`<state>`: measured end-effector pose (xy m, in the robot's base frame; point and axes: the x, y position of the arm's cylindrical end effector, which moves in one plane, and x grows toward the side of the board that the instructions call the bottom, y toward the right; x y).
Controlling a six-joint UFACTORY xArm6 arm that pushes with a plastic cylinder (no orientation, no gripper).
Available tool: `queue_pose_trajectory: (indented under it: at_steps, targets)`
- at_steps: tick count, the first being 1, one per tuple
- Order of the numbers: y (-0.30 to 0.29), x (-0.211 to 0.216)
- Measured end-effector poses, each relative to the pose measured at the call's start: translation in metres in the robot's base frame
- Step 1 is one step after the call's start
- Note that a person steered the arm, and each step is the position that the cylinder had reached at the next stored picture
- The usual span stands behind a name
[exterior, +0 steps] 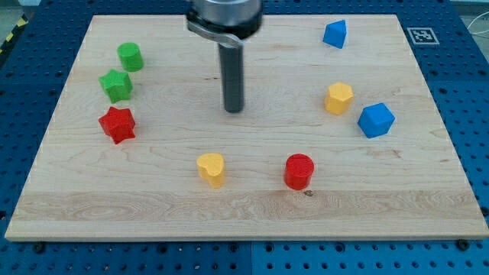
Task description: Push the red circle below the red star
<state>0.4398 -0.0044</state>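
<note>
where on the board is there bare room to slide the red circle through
Bare room: the strip along the view's bottom, under the yellow heart and red circle, and the middle below my tip. Crowded: the left, where red star, green star and green cylinder cluster.

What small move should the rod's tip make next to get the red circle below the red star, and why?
Probably swing my tip down to the view's right of the red circle. The tip stands mid-board, touching nothing, while the red star sits far to the view's left, so the circle needs a leftward push, passing the yellow heart.
</note>
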Motion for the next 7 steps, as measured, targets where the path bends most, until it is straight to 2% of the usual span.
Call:
queue_pose_trajectory:
  at_steps: [2, 4, 5, 7]
  targets:
    - [0.060, 0.068]
    - [0.121, 0.090]
    - [0.116, 0.107]
    - [0.082, 0.115]
